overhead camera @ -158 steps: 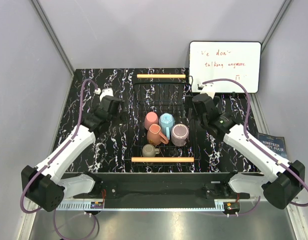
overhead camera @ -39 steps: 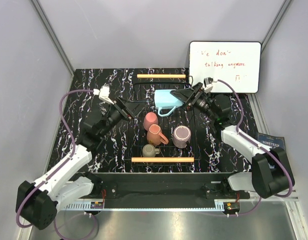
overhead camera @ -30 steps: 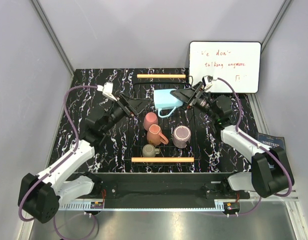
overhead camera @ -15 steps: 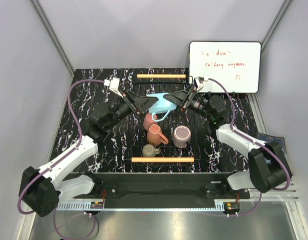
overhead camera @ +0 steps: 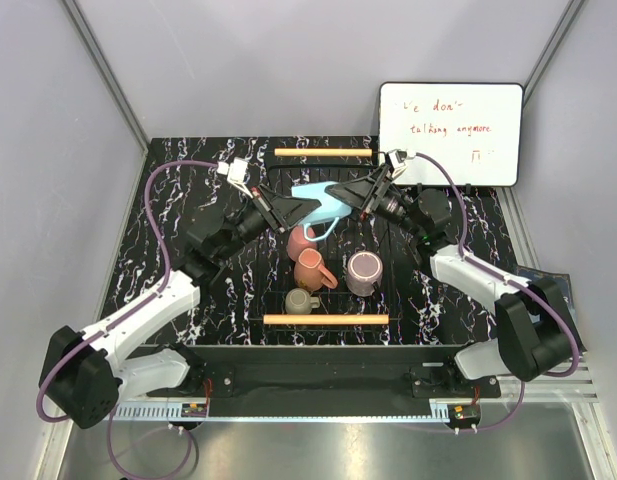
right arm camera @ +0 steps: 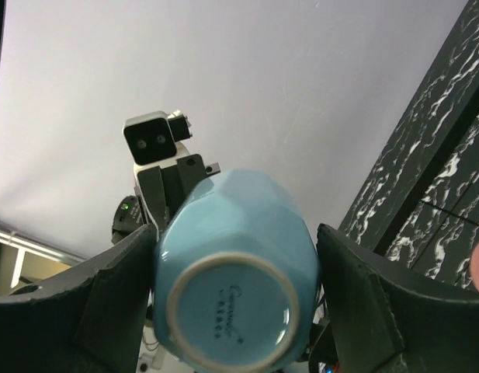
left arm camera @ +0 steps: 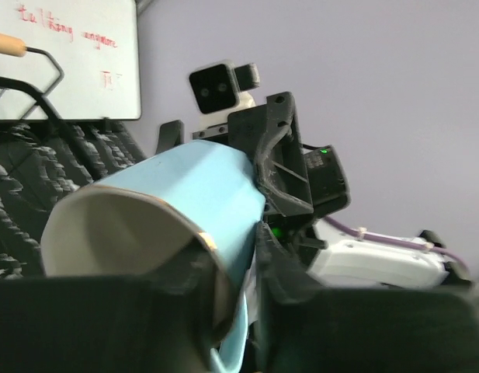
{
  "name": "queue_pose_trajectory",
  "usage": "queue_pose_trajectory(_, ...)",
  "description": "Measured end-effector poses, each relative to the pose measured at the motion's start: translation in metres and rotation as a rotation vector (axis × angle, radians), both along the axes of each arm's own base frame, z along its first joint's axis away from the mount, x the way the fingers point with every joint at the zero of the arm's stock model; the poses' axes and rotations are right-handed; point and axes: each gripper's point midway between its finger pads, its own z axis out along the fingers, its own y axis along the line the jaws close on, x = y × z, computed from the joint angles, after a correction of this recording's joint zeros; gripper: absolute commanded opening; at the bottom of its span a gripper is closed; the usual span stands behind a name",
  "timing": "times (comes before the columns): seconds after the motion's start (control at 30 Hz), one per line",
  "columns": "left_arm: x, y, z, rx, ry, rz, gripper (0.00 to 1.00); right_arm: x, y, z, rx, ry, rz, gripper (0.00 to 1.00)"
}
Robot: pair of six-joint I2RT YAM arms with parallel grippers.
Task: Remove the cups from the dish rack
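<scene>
You have the rack [overhead camera: 326, 319] in the middle of the table [overhead camera: 238, 300], between the two arms. The whiteboard [overhead camera: 450, 133] stands behind it to your right, at the table's far right corner. A book [overhead camera: 543, 285] lies beyond the table's right edge.

Four cups sit in the rack's near half: the far cup [overhead camera: 300, 243] left of centre, the middle cup [overhead camera: 310, 270] just in front of it, the right cup [overhead camera: 362, 270] beside that, and the near cup [overhead camera: 300, 300] closest to you.

The raised cup [overhead camera: 316, 203] lies on its side above the rack's far half, with the left gripper [overhead camera: 291, 210] at its mouth and the right gripper [overhead camera: 348, 193] at its base.
</scene>
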Motion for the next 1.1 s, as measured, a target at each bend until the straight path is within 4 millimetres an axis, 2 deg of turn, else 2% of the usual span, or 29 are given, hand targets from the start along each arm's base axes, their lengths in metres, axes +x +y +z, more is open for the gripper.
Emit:
queue_pose_trajectory(0.1,-0.006,-0.002,0.011,-0.043,-0.014,-0.032,0.0,-0.001,0.0,0.006,0.027,0.004,0.008,0.0)
queue_pose_trajectory(0.2,-0.008,-0.003,0.013,-0.049,-0.022,-0.041,0.0,-0.002,-0.001,0.008,0.031,-0.006,0.009,0.0)
queue_pose_trajectory(0.23,-0.008,-0.003,0.013,-0.049,-0.021,-0.042,0.0,-0.002,-0.001,0.008,0.031,-0.006,0.009,0.05)
queue_pose_trajectory(0.33,-0.008,-0.004,0.011,-0.037,-0.015,-0.043,0.0,-0.003,0.0,0.007,0.027,-0.005,0.014,0.46)
queue_pose_trajectory(0.37,-0.007,-0.004,0.01,-0.028,-0.01,-0.042,0.0,-0.003,0.0,0.006,0.024,0.0,0.017,0.71)
queue_pose_trajectory(0.43,-0.007,-0.004,0.01,-0.01,-0.003,-0.039,0.0,-0.003,0.0,0.005,0.022,0.006,0.02,0.87)
queue_pose_trajectory(0.47,-0.007,-0.003,0.01,0.001,-0.004,-0.037,0.0,-0.004,0.0,0.004,0.019,0.006,0.025,1.0)
queue_pose_trajectory(0.83,-0.015,0.002,-0.013,0.243,0.01,-0.034,0.0,-0.011,0.008,-0.026,-0.1,0.055,0.062,1.0)
queue_pose_trajectory(0.97,-0.02,0.01,-0.009,0.275,-0.009,-0.018,0.0,-0.014,0.007,-0.021,-0.132,0.04,0.053,1.0)
queue_pose_trajectory(1.1,-0.019,0.027,-0.004,0.3,-0.023,0.042,0.0,-0.015,-0.002,0.001,-0.156,-0.023,0.017,1.0)
